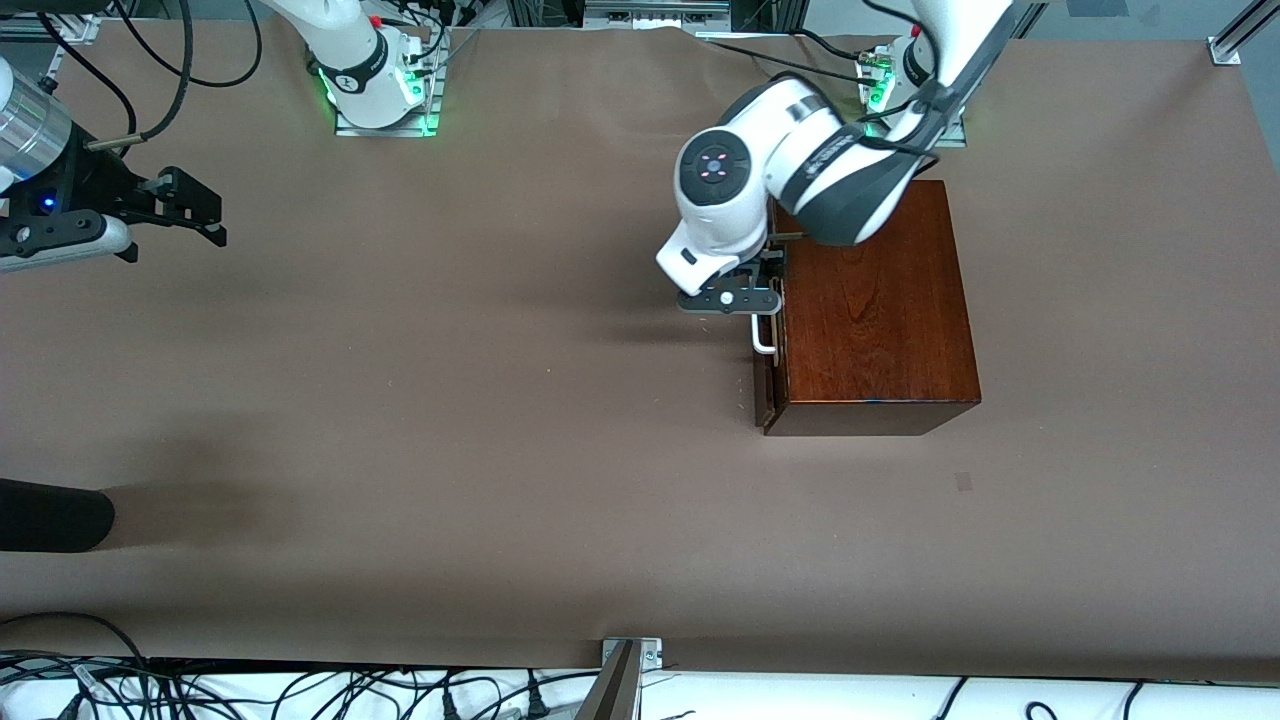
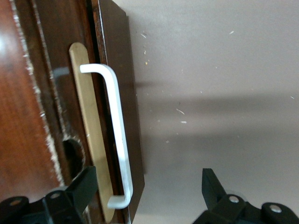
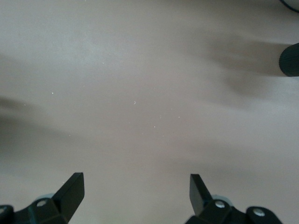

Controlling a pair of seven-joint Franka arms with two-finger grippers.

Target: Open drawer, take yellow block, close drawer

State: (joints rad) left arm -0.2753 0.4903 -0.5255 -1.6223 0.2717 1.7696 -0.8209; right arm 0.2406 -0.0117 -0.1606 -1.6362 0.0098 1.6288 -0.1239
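The dark reddish-brown wooden box point(image 1: 875, 310) stands at the left arm's end of the table. Its drawer front point(image 1: 765, 385) faces the table's middle and carries a white loop handle point(image 1: 763, 335). In the left wrist view a thin pale wood strip shows on the drawer front point(image 2: 117, 51), behind the handle. My left gripper point(image 1: 760, 300) is open at the handle's end nearer the robots' bases. In the left wrist view point(image 2: 148, 179) one finger is over the box edge, the other over bare table, and the handle point(image 2: 117, 121) lies between them, untouched. The yellow block is hidden. My right gripper point(image 1: 215, 225) waits open and empty over the table's right arm end point(image 3: 135, 179).
A black rounded object point(image 1: 50, 515) pokes in over the table at the right arm's end, also in the right wrist view point(image 3: 289, 58). Cables lie along the table edge nearest the front camera. Brown tabletop point(image 1: 450, 380) stretches in front of the drawer.
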